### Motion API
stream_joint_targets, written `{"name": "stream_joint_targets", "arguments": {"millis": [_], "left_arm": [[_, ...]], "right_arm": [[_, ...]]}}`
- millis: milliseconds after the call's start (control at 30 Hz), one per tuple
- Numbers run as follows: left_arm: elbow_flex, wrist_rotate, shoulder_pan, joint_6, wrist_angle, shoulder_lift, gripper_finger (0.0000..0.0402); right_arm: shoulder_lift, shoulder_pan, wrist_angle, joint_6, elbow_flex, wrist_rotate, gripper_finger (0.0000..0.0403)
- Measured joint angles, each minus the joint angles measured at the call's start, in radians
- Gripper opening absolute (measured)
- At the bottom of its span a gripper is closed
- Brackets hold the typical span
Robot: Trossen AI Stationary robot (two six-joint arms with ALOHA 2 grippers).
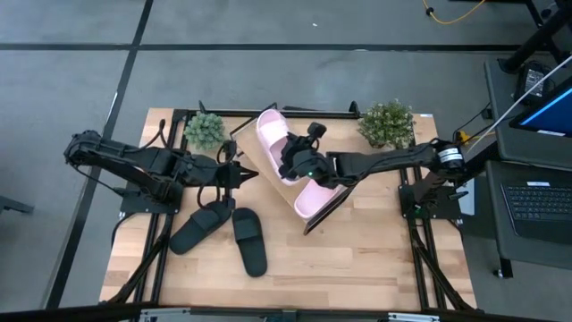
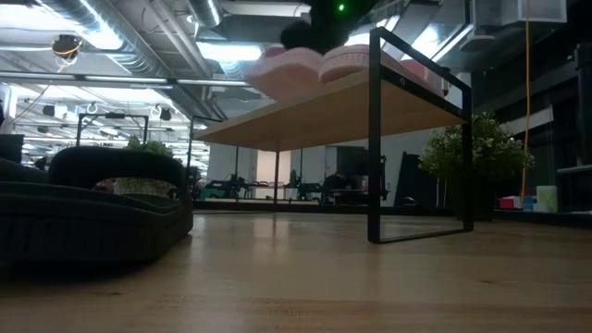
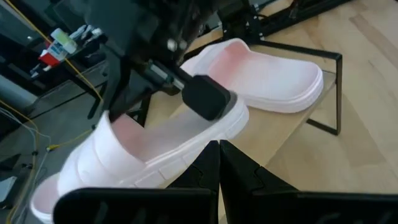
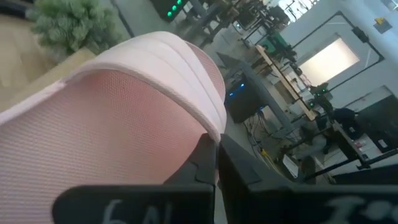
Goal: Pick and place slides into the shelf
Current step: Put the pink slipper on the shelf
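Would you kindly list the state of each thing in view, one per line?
Shelf: standing, angled across the table.
Far pink slide: held above the shelf, right hand shut at its strap.
Near pink slide: lying on the shelf.
Black slides: on the table, not shelved.
Left hand: shut, empty, beside the shelf.

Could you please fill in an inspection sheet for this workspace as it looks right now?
Surface: wooden tabletop, bare at front right.
Job's things: one pink slide on the shelf, one held above it; two black slides on the tabletop.
Clutter: two small plants at the back.
Grippers: right gripper shut on one pink slide; left gripper shut, beside the shelf.
Cables: yellow cable on the floor.
Surroundings: laptop at right.
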Motion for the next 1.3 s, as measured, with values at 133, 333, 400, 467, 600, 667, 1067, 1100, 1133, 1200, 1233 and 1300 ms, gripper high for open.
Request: {"name": "stream_joint_targets", "arguments": {"millis": [133, 333, 400, 467, 600, 667, 1067, 1100, 1133, 1200, 1233, 1300], "left_arm": [[0.000, -0.006, -0.008, -0.005, -0.007, 0.000, 0.0000], [0.000, -0.006, -0.007, -0.007, -0.015, 0.000, 0.0000], [0.000, -0.006, -0.007, -0.007, -0.017, 0.000, 0.0000], [0.000, -0.006, -0.008, -0.007, -0.018, 0.000, 0.0000], [0.000, -0.006, -0.007, -0.024, -0.029, 0.000, 0.0000], [0.000, -0.006, -0.007, -0.026, -0.030, 0.000, 0.0000], [0.000, -0.005, -0.007, -0.048, -0.048, 0.000, 0.0000], [0.000, -0.005, -0.007, -0.049, -0.049, 0.000, 0.0000], [0.000, -0.005, -0.007, -0.049, -0.048, 0.000, 0.0000], [0.000, -0.005, -0.007, -0.049, -0.049, 0.000, 0.0000], [0.000, -0.005, -0.007, -0.049, -0.049, 0.000, 0.0000], [0.000, -0.005, -0.007, -0.049, -0.049, 0.000, 0.0000]], "right_arm": [[0.015, -0.010, -0.001, 0.002, 0.000, -0.020, 0.0006], [0.023, -0.014, -0.035, 0.004, 0.001, -0.071, 0.0006], [0.028, -0.013, -0.036, 0.005, 0.002, -0.071, 0.0006], [0.031, -0.014, -0.058, 0.004, 0.002, -0.074, 0.0007], [0.042, -0.018, -0.073, 0.002, 0.002, -0.119, 0.0006], [0.045, -0.023, -0.069, 0.000, 0.002, -0.128, 0.0007], [0.045, -0.069, -0.104, -0.001, 0.002, -0.286, 0.0035], [0.045, -0.072, -0.104, -0.001, 0.002, -0.288, 0.0036], [0.045, -0.073, -0.104, -0.001, 0.002, -0.289, 0.0036], [0.045, -0.076, -0.104, -0.021, 0.002, -0.292, 0.0038], [0.045, -0.076, -0.104, -0.035, 0.002, -0.293, 0.0039], [0.045, -0.076, -0.105, -0.072, 0.002, -0.296, 0.0044]]}}
